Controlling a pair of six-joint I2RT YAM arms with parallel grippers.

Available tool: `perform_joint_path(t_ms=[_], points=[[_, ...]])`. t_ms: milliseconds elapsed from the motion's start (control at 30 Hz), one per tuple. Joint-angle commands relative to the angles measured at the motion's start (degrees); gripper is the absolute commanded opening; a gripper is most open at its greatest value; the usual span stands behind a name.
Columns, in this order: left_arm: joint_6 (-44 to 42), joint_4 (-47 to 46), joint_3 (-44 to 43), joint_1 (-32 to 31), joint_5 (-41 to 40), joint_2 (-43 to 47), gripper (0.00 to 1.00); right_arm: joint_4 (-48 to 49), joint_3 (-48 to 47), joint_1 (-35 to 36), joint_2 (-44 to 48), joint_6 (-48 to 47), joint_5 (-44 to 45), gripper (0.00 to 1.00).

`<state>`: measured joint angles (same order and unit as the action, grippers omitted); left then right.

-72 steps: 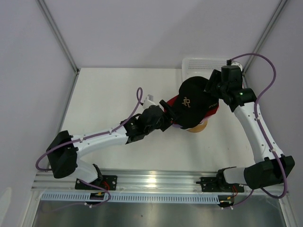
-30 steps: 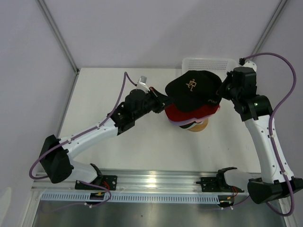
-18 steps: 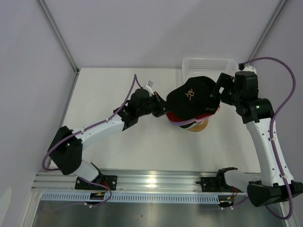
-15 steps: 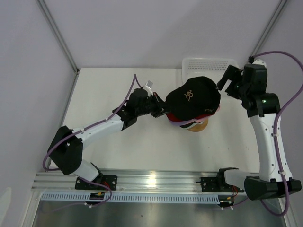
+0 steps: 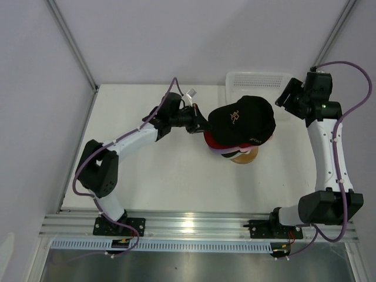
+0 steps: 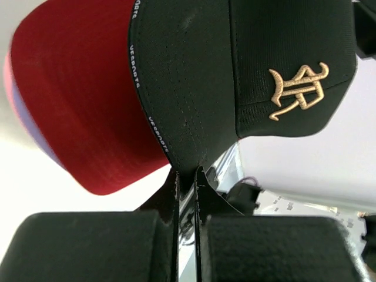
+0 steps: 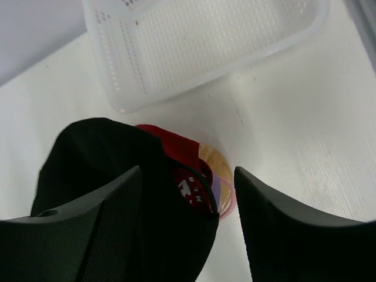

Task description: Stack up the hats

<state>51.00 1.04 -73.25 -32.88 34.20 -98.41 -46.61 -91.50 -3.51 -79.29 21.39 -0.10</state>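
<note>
The black cap [image 5: 244,120] sits on top of the pile a little right of the worktop's centre, just near of the basket [image 5: 258,79]. Its crown covers the red cap [image 6: 76,117]. Slivers of the lavender cap [image 7: 215,191] and pink cap [image 7: 227,205] show beneath that, all carried on the stand [image 5: 247,156]. What lies lower in the pile cannot be told.

The left end effector [image 6: 187,176] is pressed together on the front edge of the black cap's brim [image 6: 176,100], pinching it from the left. The gold logo [image 6: 294,91] faces that wrist camera. The right end effector [image 5: 286,98] is spread wide and holds nothing. It hangs to the right of the pile and apart from the cap, with the basket just beyond.

These caps look light and soft. The crown will likely dent and fold under a pinch, so it is a poor place to take hold. The curved brim looks like the one stiff part: a grip on its edge carries the whole cap, though the crown may droop or swing from it. The fabric should not slip much between the pads.

The black cap appears seated over the others, with its brim roughly in line with the red one below. I judge the stacking close to done. What seems left is for the left end effector to let go of the brim without dragging the cap sideways or tipping the pile off its narrow stand.
</note>
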Motion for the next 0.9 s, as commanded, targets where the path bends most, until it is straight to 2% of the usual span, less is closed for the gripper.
perform_joint_path(t_ms=[0,167,333,600,867], points=[[-10.1,7.7,-1.3,3.6,1.8,-3.8,0.01,2.9,1.5,-0.8,0.4,-0.1,-4.1,0.66],[-18.8,15.7,-6.1,6.1,1.2,-4.6,0.01,4.9,7.7,-1.7,2.0,-0.6,-7.7,0.64],[-19.2,17.8,-7.3,8.8,3.0,-7.6,0.01,8.5,12.2,-2.5,4.3,1.1,-12.6,0.59],[-22.3,26.8,-20.0,9.2,4.0,-15.8,0.01,12.0,17.8,-3.2,5.5,0.3,-15.6,0.52],[-22.3,26.9,-20.6,9.4,5.1,-15.2,0.01,16.5,20.5,-3.2,6.7,-1.6,-21.3,0.52]])
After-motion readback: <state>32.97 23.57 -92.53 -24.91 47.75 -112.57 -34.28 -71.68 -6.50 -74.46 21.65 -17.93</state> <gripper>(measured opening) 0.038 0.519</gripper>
